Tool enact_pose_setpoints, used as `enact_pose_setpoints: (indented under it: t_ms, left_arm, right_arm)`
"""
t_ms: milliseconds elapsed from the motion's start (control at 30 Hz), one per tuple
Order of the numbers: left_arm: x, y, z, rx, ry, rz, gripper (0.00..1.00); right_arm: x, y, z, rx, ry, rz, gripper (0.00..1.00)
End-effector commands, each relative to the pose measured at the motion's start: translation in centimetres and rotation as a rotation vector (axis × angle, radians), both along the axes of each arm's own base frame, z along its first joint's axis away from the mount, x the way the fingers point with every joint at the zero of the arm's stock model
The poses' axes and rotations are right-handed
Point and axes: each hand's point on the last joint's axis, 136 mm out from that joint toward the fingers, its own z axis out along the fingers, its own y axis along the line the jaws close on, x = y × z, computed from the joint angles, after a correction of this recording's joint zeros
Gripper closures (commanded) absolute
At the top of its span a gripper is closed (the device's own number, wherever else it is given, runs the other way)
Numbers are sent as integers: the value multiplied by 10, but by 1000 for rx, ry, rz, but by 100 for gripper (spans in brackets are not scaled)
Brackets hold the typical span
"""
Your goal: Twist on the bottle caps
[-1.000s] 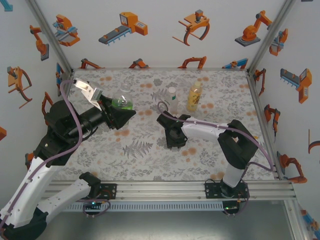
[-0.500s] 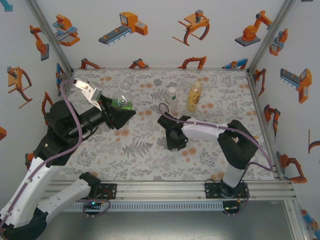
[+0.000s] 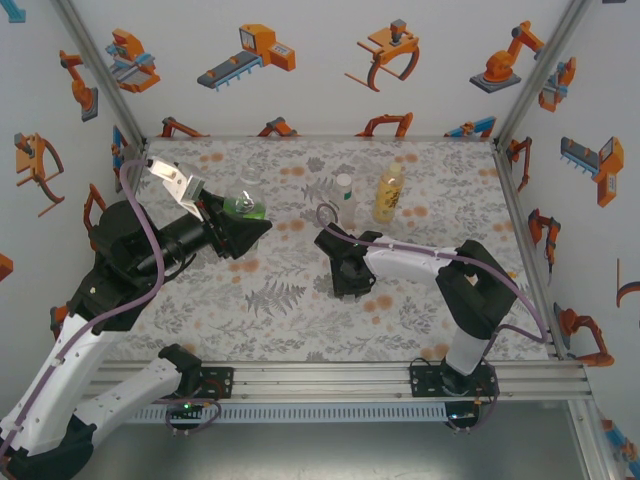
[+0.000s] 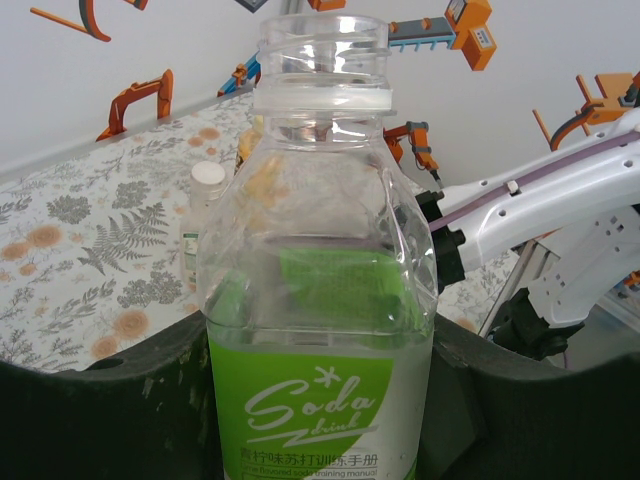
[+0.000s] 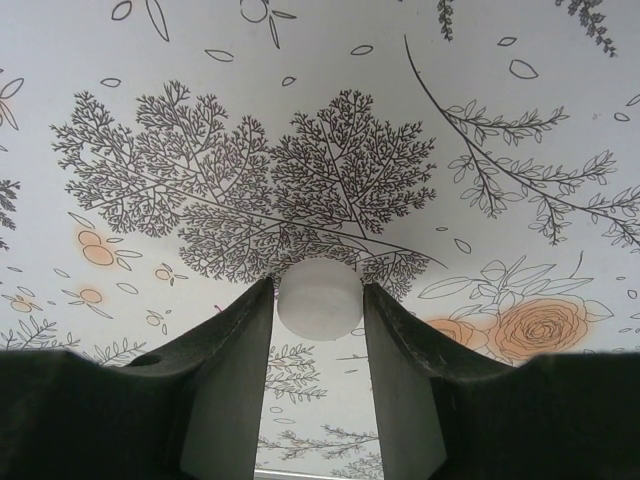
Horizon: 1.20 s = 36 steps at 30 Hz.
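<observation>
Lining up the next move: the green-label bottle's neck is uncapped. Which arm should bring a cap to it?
Right. The right fingers are closed on a white cap, ready to carry it over. The left fingers are busy clamping the green-label bottle, its threaded neck open.

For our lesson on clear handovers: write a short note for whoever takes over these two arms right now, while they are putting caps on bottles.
Left gripper: shut on the soda bottle, at the left of the table. The bottle's neck is open, with no cap on it.
Right gripper: shut on a white cap, low near the table's middle.
Far middle: the small clear bottle has a white cap on top. The amber bottle stands beside it, its top too small to judge.
Done: the small bottle looks capped.
Left: screw the held cap onto the soda bottle, then check the amber one.
</observation>
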Motion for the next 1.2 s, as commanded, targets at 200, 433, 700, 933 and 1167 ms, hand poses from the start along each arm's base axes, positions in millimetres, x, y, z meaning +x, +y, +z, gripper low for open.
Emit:
enact_pose_setpoints:
  t_ms: [200,433,700,933,1167]
  left_arm:
    - [-3,0,6,-22,-10,-10,100]
    - [-3,-2,6,-22,-6,-17,100]
    - [-4,-1,8,-24,-7,-16,100]
    - [-3,0,6,-21,-5,-13,100]
    - [-3,-1,5,-21,-4,-14,99]
  right_arm:
    - [-3,-1,5,0,-11,14,60]
    - [-3,2,6,-1,3,17,58]
    - [-2,3,6,2,4,18,60]
    - [-4,4,4,3,20,15,59]
    - [-4,2,4,-4,18,13,61]
